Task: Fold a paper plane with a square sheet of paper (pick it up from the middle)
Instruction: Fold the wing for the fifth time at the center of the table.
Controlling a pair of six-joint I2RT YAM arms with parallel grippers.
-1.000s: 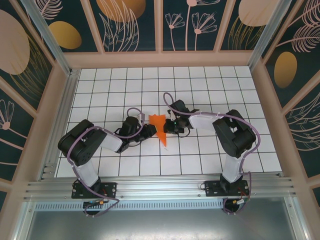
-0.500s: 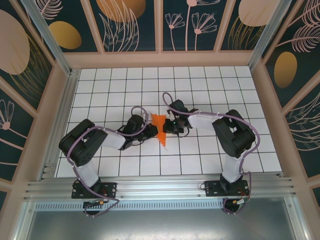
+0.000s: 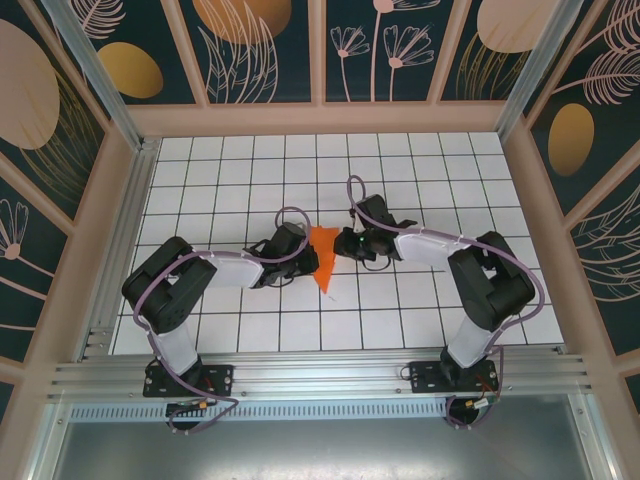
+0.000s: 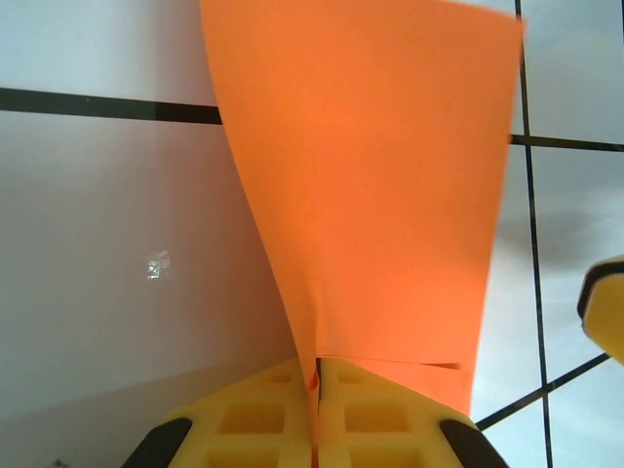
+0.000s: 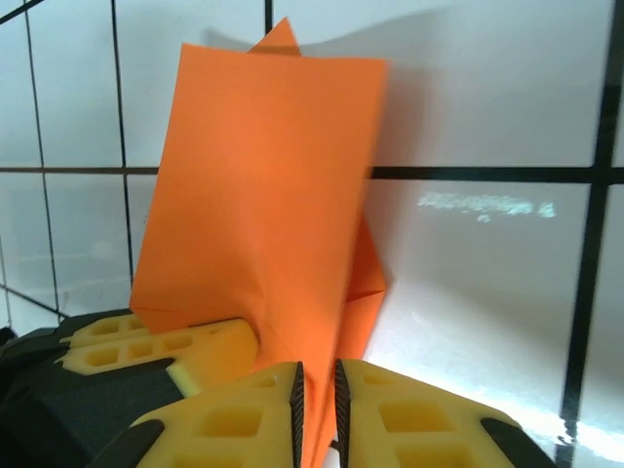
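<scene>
The thin, bright orange paper plane (image 3: 322,256) already looks like a narrow, layered dart at the middle of the white gridded tabletop (image 3: 220,170). I'd guess only the wing creases remain. The left gripper (image 4: 315,390) pinches its crisp matte folds between pocketed yellow pads (image 5: 234,419); the right gripper is partly open around the paper.

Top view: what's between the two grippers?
The folded orange paper. The left gripper clamps it and the right gripper is partly open around it, on opposite sides, as the top view shows; the left wrist view confirms the grip.
</scene>
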